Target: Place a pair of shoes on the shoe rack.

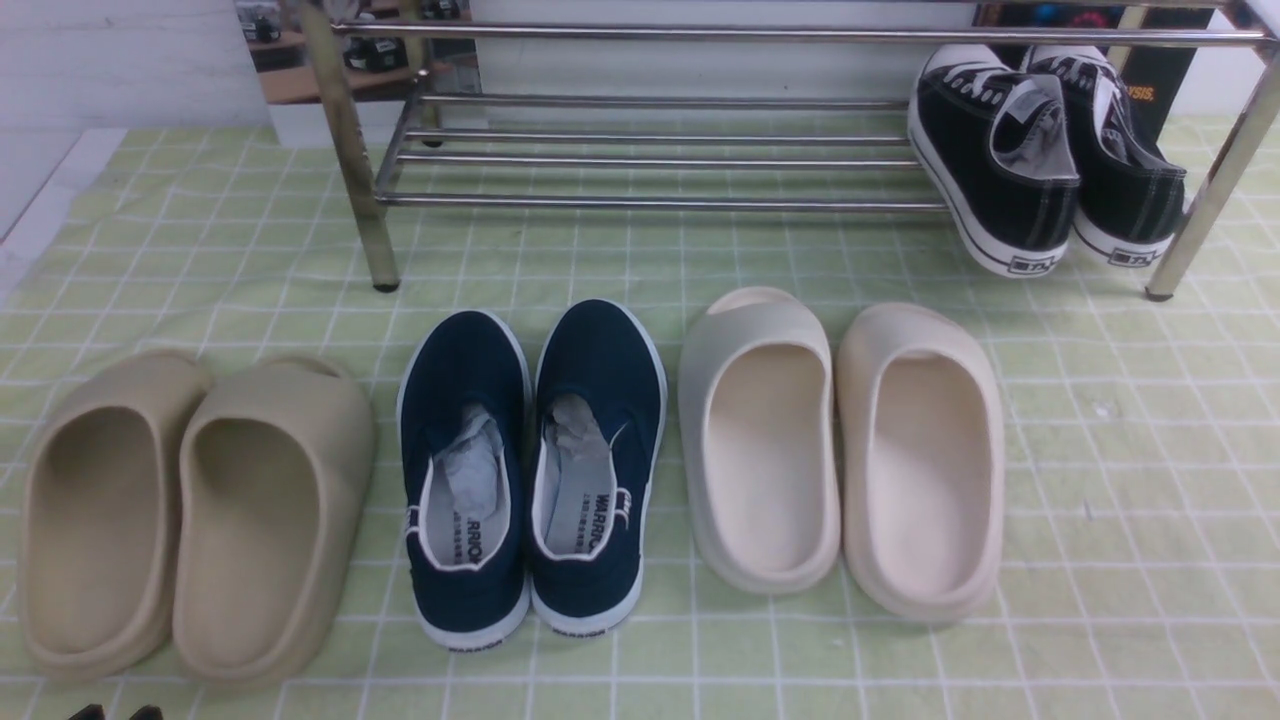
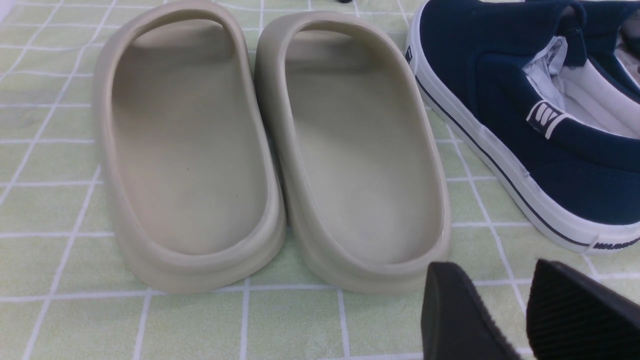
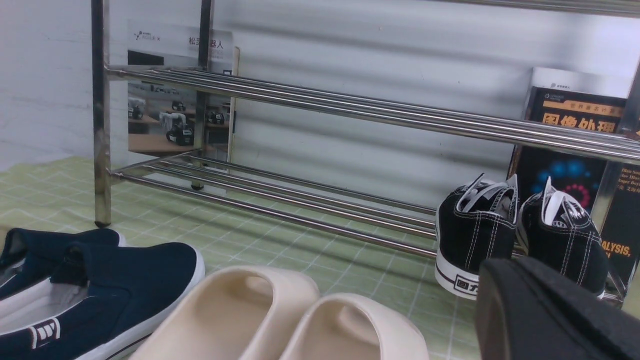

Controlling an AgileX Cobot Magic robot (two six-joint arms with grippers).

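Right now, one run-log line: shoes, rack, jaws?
black canvas lace-up sneakers: both on chrome-bar shoe rack, lower tier, right end | left gripper: jaws open, empty | right gripper: jaws shut, empty

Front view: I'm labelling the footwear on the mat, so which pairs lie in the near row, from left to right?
Tan foam slides → navy slip-on shoes with white soles → cream foam slides.

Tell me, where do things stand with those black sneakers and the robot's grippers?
Left gripper open, empty, near tan slides. Right gripper shut, empty. Black sneakers sit on shoe rack, lower shelf, right end. Nothing in the way.
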